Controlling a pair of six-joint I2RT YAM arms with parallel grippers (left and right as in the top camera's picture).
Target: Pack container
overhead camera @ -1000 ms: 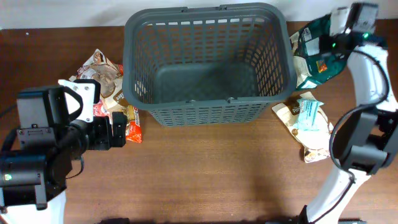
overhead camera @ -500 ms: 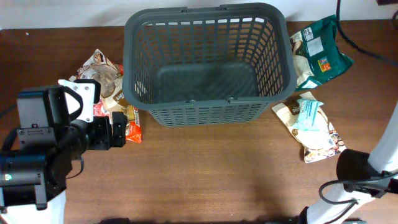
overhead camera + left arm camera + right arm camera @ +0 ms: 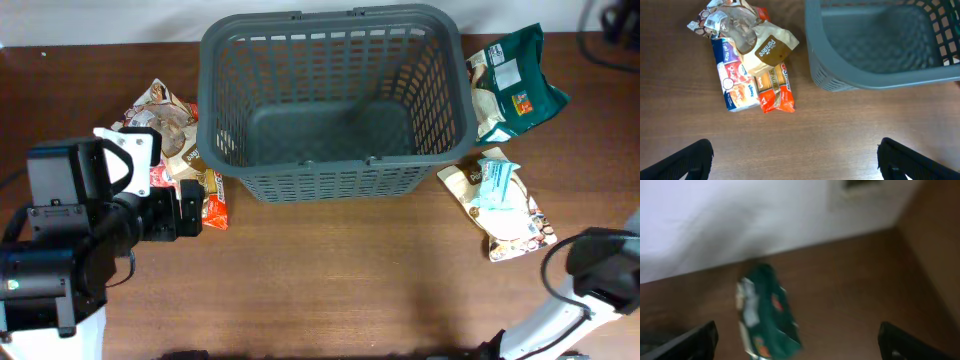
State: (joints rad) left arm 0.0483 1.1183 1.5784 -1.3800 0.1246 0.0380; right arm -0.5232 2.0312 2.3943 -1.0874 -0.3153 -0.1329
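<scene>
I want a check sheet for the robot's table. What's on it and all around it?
Surface: brown wooden table.
Job's things: grey basket, nothing inside.
Clutter: snack packets left of the basket; green bag and blue packet right of it.
Pincers: left pincer open, holding nothing; right pincer open, holding nothing.
Cables: dark loop at the far right corner, maybe a cable.
Surroundings: white wall behind the table.

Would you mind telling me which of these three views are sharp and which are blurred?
Overhead: sharp and evenly lit, the large dark grey plastic basket crisp. Left wrist: sharp, print on the orange snack packet in focus. Right wrist: blurred throughout; the dark green bag is smeared, its label unreadable.
</scene>
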